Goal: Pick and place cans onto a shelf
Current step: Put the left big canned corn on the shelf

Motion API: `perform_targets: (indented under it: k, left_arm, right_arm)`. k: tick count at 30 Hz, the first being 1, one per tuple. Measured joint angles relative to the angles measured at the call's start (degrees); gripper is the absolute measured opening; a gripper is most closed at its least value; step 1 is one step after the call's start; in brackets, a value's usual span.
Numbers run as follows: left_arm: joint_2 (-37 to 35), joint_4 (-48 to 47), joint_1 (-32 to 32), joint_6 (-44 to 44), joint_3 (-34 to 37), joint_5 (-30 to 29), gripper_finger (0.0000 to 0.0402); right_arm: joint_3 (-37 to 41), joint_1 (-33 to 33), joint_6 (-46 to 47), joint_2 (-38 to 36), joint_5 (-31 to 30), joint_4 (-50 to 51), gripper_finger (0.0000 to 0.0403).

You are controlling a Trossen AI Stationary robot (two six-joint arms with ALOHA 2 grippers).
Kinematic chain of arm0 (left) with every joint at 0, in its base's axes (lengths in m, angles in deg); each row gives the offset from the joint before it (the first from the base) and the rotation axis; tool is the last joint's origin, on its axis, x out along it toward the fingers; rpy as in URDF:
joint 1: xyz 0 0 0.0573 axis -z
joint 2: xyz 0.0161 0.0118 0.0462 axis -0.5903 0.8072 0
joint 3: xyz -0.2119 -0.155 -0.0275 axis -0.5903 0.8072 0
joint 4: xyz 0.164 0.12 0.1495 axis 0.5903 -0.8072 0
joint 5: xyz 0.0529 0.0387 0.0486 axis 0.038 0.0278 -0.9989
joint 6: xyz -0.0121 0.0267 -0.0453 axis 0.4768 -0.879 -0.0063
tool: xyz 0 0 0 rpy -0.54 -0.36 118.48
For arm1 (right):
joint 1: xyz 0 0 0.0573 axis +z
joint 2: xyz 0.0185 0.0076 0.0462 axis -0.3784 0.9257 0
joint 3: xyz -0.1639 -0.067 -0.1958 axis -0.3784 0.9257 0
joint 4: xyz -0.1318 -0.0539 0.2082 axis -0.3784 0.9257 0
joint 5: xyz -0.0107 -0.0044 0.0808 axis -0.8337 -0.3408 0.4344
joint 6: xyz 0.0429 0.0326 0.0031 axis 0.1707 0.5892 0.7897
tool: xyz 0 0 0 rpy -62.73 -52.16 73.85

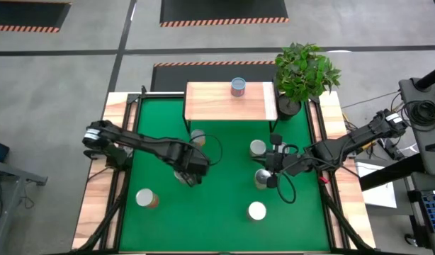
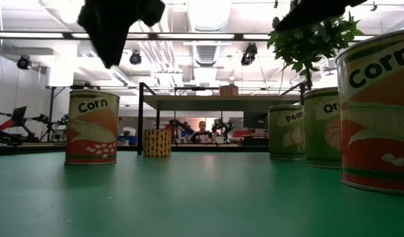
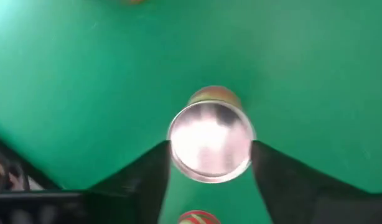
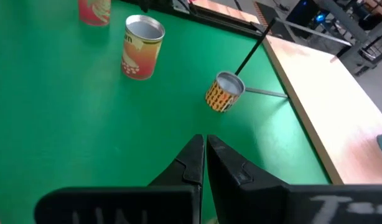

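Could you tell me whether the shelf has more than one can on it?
No, the high view shows a single can standing on the shelf.

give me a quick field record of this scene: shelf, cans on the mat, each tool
shelf: light-wood shelf at the far edge of the green mat, one can on shelf
cans on mat: at least five upright
left tool: left tool open, fingers above a silver-topped can
right tool: right tool shut, holding nothing, over the mat
other: potted plant beside the shelf
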Motion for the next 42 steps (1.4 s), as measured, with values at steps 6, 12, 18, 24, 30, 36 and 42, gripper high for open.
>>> perform_targets:
  k: [6,12,18,24,30,36,42]
  left_arm:
    - [0.13,0.58,1.97,8.21,1.94,-0.59,0.0328]
    - [0.17,2.66,3.20,8.74,2.32,-1.57,0.0380]
    - [0.15,4.25,4.01,9.82,6.27,-2.59,0.0378]
    - [0.07,7.70,4.65,10.92,9.80,-2.63,0.0369]
    - [0.05,9.09,4.69,10.82,11.36,-4.41,0.0366]
    - [0.04,14.16,4.69,9.62,14.40,-5.34,0.0361]
    - [-0.04,14.24,4.76,9.56,15.31,-5.06,0.0313]
  right_arm:
    - [0.00,0.23,0.51,-0.02,0.00,0.74,0.0009]
    - [0.00,0.23,-0.27,-0.08,-0.02,0.72,0.0009]
    - [0.00,0.21,-0.82,-0.13,0.00,0.70,0.0009]
    - [0.00,0.21,-0.60,-0.13,-0.02,0.67,0.0009]
    - [0.00,0.21,-0.80,-0.13,-0.02,0.62,0.0009]
    - [0.00,0.21,-0.91,-0.13,-0.02,0.62,0.0009]
    - [0.00,0.21,-0.89,-0.13,-0.02,0.63,0.0009]
